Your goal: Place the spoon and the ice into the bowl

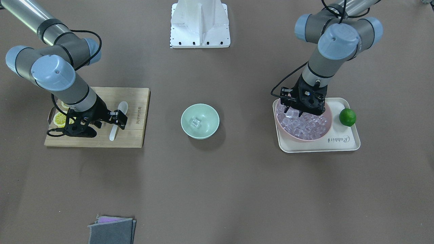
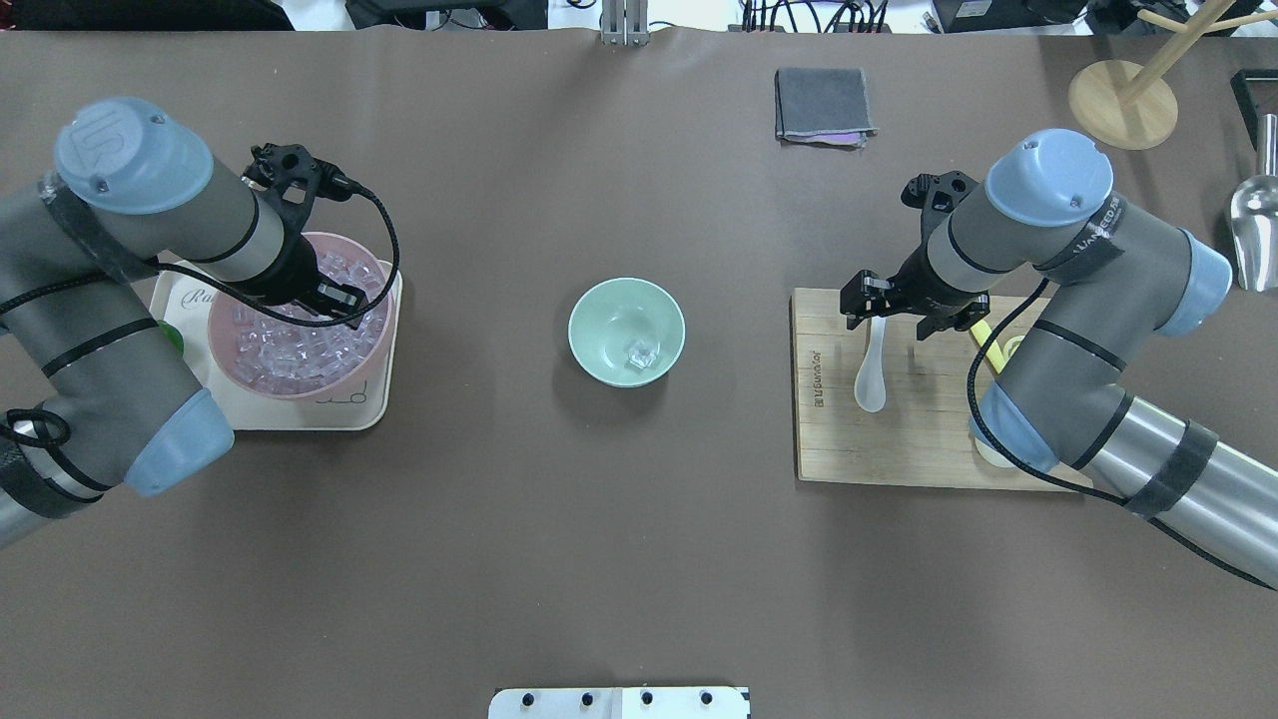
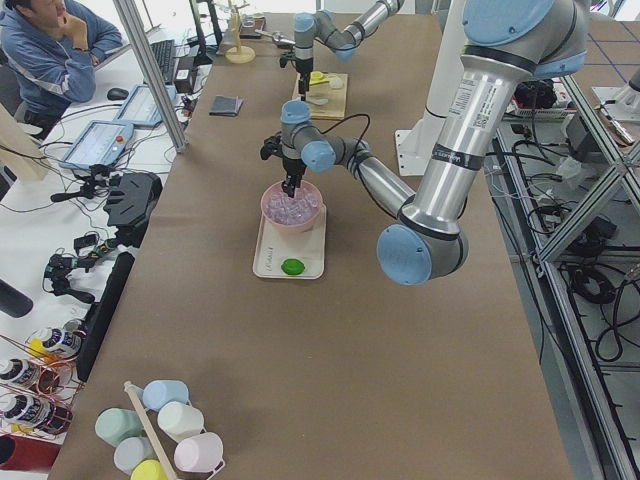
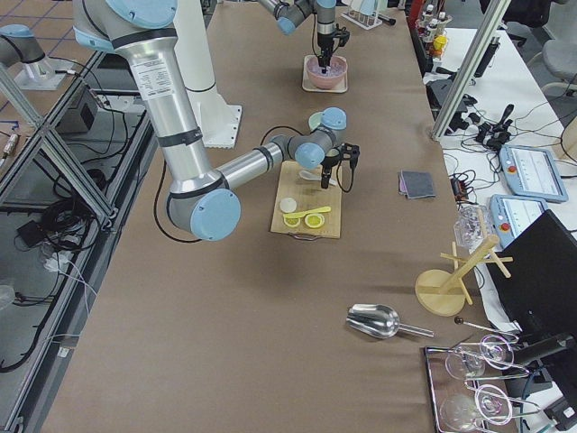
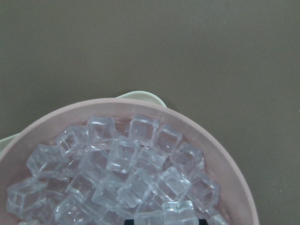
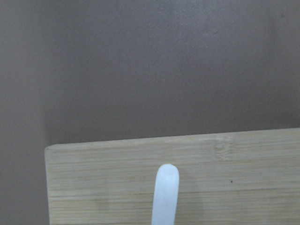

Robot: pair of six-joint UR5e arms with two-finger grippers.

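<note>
Since the bowl (image 2: 599, 310) holds just one cube (image 2: 639, 352), my left claw (image 1: 302, 109) hangs among the ice (image 5: 136, 178) left of it, grip unreadable, while my right claw (image 2: 897, 318) gapes empty over the spoon (image 2: 870, 374) to its right.

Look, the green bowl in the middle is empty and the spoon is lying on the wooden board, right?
Not quite. The bowl isn't empty: one ice cube already lies in it, as the overhead view shows. The spoon is indeed lying on the board.
</note>
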